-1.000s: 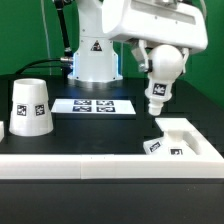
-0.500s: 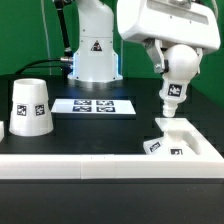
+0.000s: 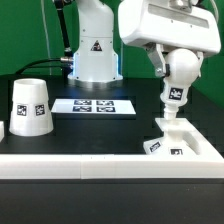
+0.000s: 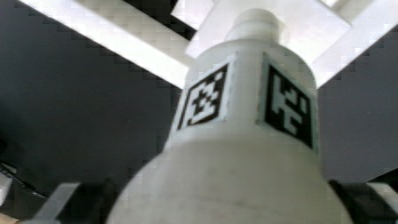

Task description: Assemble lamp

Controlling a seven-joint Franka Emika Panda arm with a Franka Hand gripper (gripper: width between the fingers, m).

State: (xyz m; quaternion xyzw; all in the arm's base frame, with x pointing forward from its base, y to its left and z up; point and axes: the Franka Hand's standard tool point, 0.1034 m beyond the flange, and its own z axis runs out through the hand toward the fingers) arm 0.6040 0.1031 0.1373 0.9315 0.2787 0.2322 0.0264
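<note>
My pincer (image 3: 178, 62) is clamped on the bulb (image 3: 174, 95), fingers pressed to either side of its ball-shaped top. The bulb is smooth white plastic: a round head that narrows to a waist with a black-and-white square tag, then to a slim stem that points down. It hangs nearly upright, tilted a little, on the exterior view's right. In the wrist view two tags sit side by side on its faceted waist, and the dark pads of my fingers (image 4: 64, 200) show at the edges of its wide end.

The stem ends right over the far left part of the base (image 3: 165, 146). This is a low white piece with a square top plate over a wide, sloping foot, with tags on its near side, lying at the near right of the table (image 3: 100, 130). White meets white there, so I cannot tell if the stem touches it.

The shade (image 3: 30, 105) stands well apart on the exterior view's left. It is a tall truncated cone, narrow end up, matte white with tags on its wall. Between it and the bulb, farther back, the marker board (image 3: 93, 105) lies flat on the black tabletop. A long white rail (image 3: 70, 165) with squared edges runs along the near side.
</note>
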